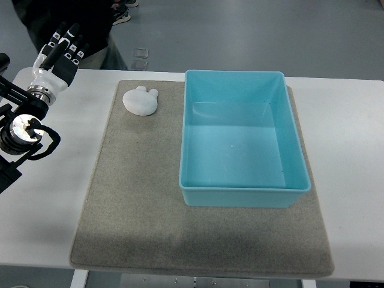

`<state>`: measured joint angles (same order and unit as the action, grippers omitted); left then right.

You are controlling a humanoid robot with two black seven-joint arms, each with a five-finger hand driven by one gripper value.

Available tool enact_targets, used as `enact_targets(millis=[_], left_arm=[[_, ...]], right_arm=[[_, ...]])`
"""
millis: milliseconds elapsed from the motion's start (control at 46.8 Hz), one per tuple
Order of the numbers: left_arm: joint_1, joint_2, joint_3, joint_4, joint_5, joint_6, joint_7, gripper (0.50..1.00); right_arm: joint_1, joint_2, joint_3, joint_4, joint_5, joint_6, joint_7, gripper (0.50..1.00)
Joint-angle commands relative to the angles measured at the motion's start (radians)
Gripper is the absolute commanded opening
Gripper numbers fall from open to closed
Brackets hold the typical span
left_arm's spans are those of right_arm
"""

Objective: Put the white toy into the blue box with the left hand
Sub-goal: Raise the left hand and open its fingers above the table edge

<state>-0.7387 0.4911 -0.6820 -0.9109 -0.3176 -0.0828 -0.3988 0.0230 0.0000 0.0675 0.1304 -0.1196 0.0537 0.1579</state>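
The small white moulded toy (pixel 141 101), rounded with two stubby ears on its upper edge, lies flat on the grey-brown felt mat (pixel 138 198), near the mat's far left corner. It rests free, nothing touching it, off to the right of the left hand's fingers and somewhat nearer the camera than their tips. Just to its right, apart from it by a narrow strip of mat, stands the light blue rectangular plastic box (pixel 245 195), open at the top, its inside bare and glossy. The box sits on the right half of the same mat, farther still from the fingers.

The left hand (pixel 60 57), white at the palm with black finger segments, hangs above the far left corner of the white tabletop (pixel 54 210), its arm entering from the picture's left edge with a shiny metal wrist joint and black cabling. Its fingers (pixel 67 42) are extended and loosely spread, pointing away from the camera toward the table's far edge, and they hold nothing.

The mat covers most of the middle of the tabletop, leaving white margins at left and right. Beyond the table's far edge lies a smooth grey floor (pixel 252 30). A person in dark clothes (pixel 66 12) stands there, just behind the fingers, with a shoe (pixel 122 17) showing on the floor.
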Motion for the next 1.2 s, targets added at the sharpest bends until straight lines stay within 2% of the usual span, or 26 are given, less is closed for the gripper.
enact_targets(millis=[0, 1176], left_arm=[[-0.002, 0.001, -0.001, 0.000, 0.000, 0.003, 0.000, 1.000], [-0.024, 0.001, -0.022, 0.030, 0.000, -0.020, -0.003, 1.000]], right_arm=[[0.000, 0.000, 0.000, 0.000, 0.000, 0.000, 0.000, 0.936], [0.000, 0.000, 0.000, 0.000, 0.000, 0.000, 0.000, 0.936]])
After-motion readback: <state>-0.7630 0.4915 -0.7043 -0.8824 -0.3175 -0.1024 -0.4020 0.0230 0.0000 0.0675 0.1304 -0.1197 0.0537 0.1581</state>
